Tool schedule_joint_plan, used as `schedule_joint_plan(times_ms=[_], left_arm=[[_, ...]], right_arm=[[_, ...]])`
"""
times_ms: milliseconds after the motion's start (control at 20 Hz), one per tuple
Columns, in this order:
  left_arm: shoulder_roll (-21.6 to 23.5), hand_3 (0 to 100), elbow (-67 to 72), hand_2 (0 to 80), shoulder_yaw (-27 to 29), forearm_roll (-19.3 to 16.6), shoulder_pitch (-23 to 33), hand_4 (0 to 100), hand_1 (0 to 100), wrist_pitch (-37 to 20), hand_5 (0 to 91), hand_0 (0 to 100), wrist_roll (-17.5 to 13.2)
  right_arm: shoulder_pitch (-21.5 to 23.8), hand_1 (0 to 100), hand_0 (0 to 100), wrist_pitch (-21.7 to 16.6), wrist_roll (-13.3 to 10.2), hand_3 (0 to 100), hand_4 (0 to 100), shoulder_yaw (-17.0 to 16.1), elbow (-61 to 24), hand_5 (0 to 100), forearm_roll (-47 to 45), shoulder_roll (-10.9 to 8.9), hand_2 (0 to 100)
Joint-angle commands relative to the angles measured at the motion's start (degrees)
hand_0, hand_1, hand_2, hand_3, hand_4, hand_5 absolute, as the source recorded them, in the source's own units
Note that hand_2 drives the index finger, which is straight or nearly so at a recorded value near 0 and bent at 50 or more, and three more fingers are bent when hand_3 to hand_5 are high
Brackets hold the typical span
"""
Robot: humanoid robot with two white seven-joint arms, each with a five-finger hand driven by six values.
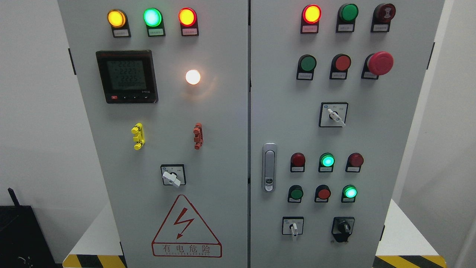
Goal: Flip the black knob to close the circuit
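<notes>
The black knob [343, 227] sits at the lower right of the right cabinet door, on a black plate, its handle pointing down and slightly left. A white selector switch [293, 227] is to its left. Neither of my hands nor any arm shows in the head view.
The grey cabinet has two doors with a door latch [269, 167] on the right one. Lit lamps [152, 17], push buttons [324, 193], a red mushroom stop button [380, 63], a meter display [126, 76] and two more white selector switches [333, 115] cover the panels. Hazard-striped floor edges [95, 260] flank the base.
</notes>
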Motion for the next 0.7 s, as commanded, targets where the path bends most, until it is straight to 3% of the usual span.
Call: schedule_joint_plan(times_ms=[0, 200, 500, 650], left_arm=[[0.0, 0, 0.04, 0.0, 0.0, -0.01, 0.06, 0, 56, 0.05, 0.0, 12, 0.02], [0.0, 0, 0.04, 0.0, 0.0, -0.01, -0.02, 0, 56, 0.05, 0.0, 12, 0.02], [0.0, 0, 0.04, 0.0, 0.0, -0.01, 0.06, 0, 56, 0.05, 0.0, 12, 0.02], [0.0, 0, -0.05, 0.0, 0.0, -0.01, 0.06, 0, 56, 0.05, 0.0, 12, 0.02]], right_arm=[[-5.15, 20, 0, 2.39, 0.06, 100, 85, 2.8, -2.21, 90, 9.78, -0.93, 90], [-6.82, 12, 0, 4.58, -0.12, 100, 85, 4.03, 0.69, 90, 11.37, -0.4, 91], [-10.07, 11, 0, 5.55, -0.12, 100, 86, 4.21, 3.76, 90, 12.34, 3.55, 92], [-11.13, 11, 0, 5.73, -0.21, 100, 86, 4.56, 5.7, 90, 12.69, 3.64, 92]])
